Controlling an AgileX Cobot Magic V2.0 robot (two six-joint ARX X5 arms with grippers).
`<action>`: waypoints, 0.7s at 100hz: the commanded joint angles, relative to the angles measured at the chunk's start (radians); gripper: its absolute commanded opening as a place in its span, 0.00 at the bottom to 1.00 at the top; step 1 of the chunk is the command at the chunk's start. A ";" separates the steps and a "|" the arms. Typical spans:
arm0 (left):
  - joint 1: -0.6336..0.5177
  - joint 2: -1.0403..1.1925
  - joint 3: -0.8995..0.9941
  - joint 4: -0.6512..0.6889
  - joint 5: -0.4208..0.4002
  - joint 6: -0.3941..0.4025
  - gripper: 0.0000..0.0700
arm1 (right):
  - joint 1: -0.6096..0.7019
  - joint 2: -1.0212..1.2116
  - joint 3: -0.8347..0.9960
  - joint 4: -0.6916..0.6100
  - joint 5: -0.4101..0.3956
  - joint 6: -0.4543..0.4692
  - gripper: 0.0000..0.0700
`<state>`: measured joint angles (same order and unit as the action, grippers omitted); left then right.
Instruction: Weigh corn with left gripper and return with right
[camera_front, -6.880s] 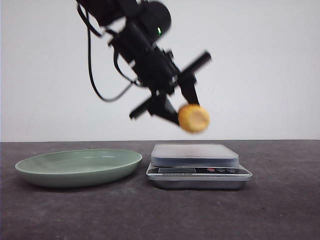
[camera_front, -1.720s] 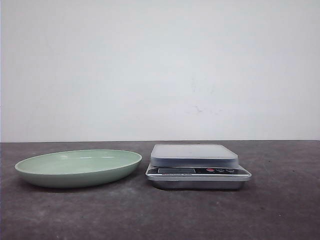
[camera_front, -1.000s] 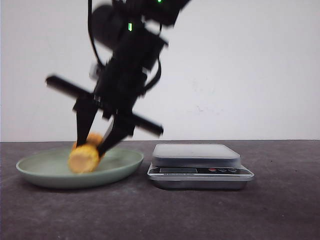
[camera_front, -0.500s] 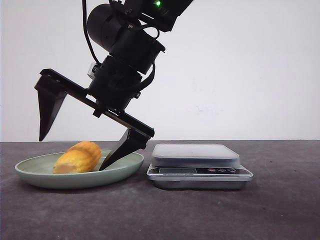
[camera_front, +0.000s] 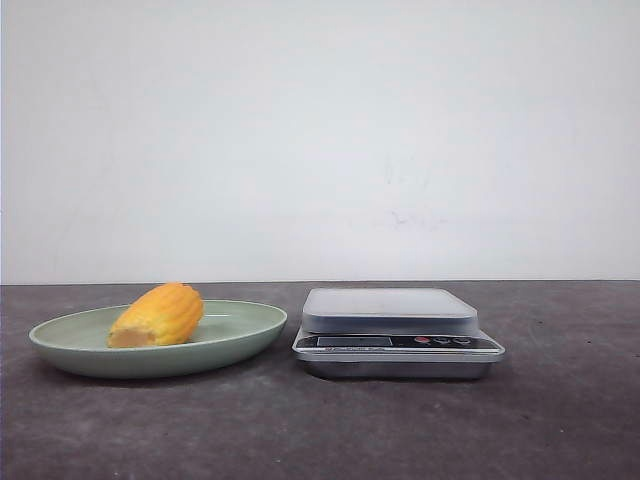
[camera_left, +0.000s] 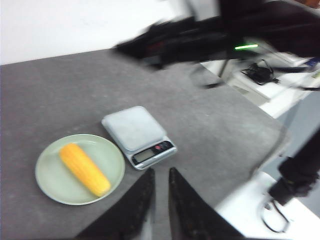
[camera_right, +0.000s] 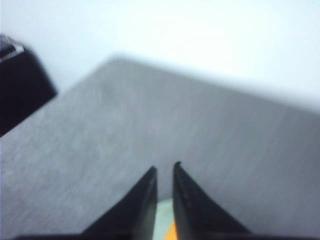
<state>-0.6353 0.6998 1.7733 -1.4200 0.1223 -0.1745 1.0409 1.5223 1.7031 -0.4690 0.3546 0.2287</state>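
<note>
Lying on its side in the pale green plate (camera_front: 60, 345), the corn (camera_front: 158, 314) sits in the lower left of the front view, its pale cut end toward the left edge and its rounded end toward the frame's centre. Nothing grips it. Just to the right of the plate, near but apart from its rim, stands the silver kitchen scale (camera_front: 398, 331) with a bare platform and a dark display strip along its front. Both rest on the dark grey table (camera_front: 320, 430) before a plain white wall, and no arm shows in this view. From the left wrist view the same corn (camera_left: 84, 169) lies diagonally across the plate (camera_left: 50, 187), with the scale (camera_left: 138, 136) beside it; the left gripper (camera_left: 161, 187) hangs high above the table, its two black fingers nearly together with only a thin slit between them, clasping nothing. In the blurred right wrist view the right gripper (camera_right: 165, 182) is likewise drawn nearly closed and empty, with an orange sliver of corn (camera_right: 171, 232) at the bottom edge.
</note>
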 joint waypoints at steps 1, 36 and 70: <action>-0.006 0.005 0.017 -0.027 -0.031 0.008 0.01 | 0.081 -0.043 0.015 -0.011 0.081 -0.229 0.02; -0.006 0.004 0.017 -0.027 -0.105 0.008 0.01 | 0.413 -0.349 -0.213 0.154 0.361 -0.523 0.01; -0.006 0.004 0.017 -0.023 -0.104 -0.018 0.02 | 0.423 -0.427 -0.271 -0.028 0.360 -0.465 0.01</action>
<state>-0.6353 0.6991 1.7733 -1.4200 0.0219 -0.1844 1.4464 1.0904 1.4174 -0.5114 0.7113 -0.2539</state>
